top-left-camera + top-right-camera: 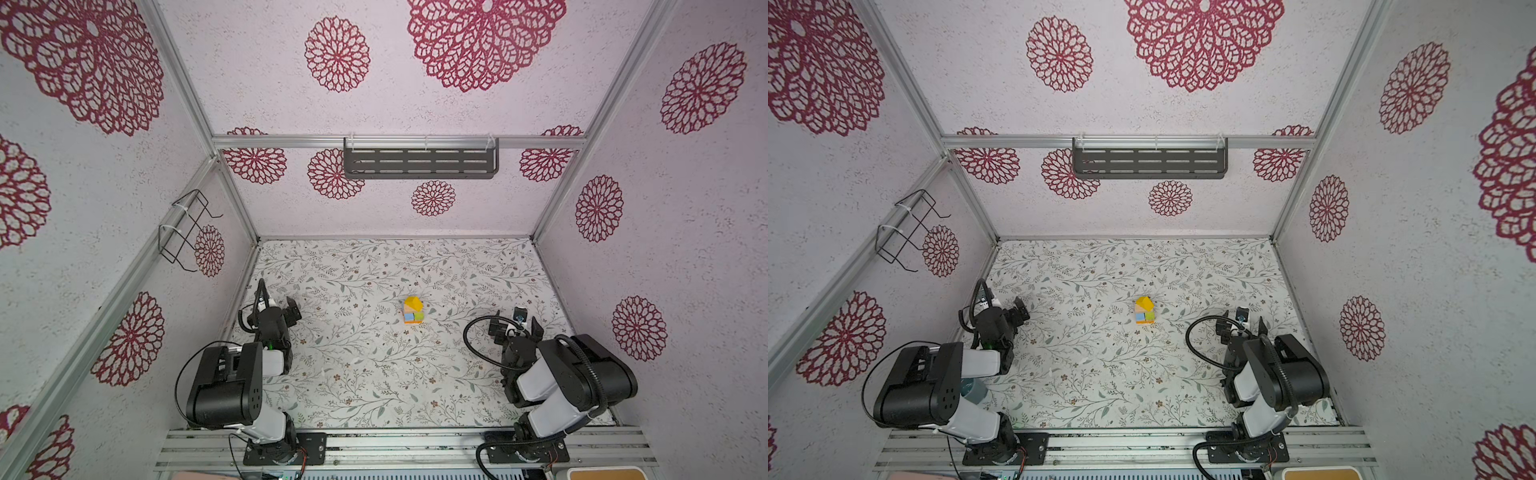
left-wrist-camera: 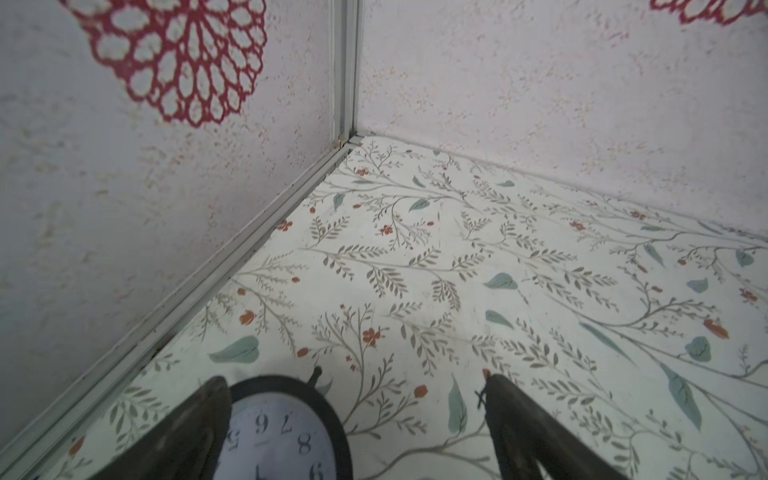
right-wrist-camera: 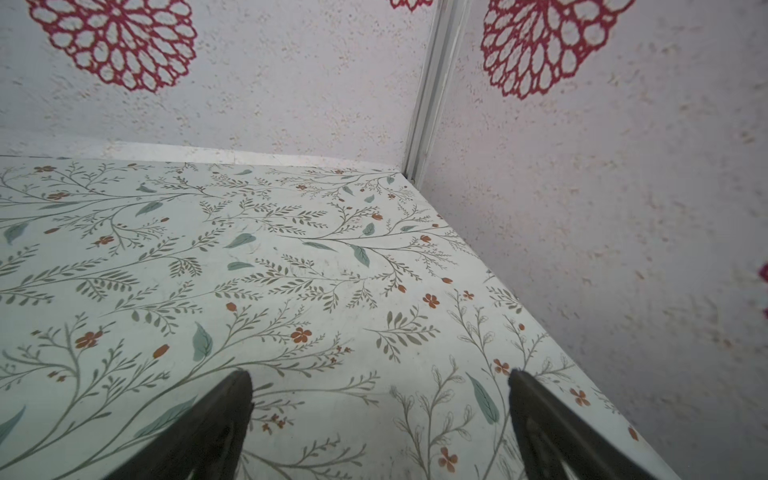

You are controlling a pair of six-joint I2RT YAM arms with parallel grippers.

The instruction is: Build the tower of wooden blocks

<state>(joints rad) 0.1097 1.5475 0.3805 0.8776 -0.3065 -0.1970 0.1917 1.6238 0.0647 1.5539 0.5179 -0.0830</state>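
In both top views a small tower of painted wood blocks stands upright near the middle of the pale table covered with a leaf-and-flower print: an orange block lowest, a light blue and a lime green block side by side on it, a tan piece above them and a yellow piece topmost. The black left gripper hangs low near the left edge of the table, well apart from the tower. The black right gripper hangs to the right of the tower, also well apart from it, its two fingers standing wide with nothing between them. In the left wrist view the left gripper has its jaws spread wide and empty above the table, facing a corner of the enclosure. A round clock with a black rim and a white face shows partly behind one finger; whether they touch cannot be told. In the right wrist view the right gripper likewise has its jaws wide apart and empty over the bare printed table, facing another corner. The tower appears in neither wrist view.
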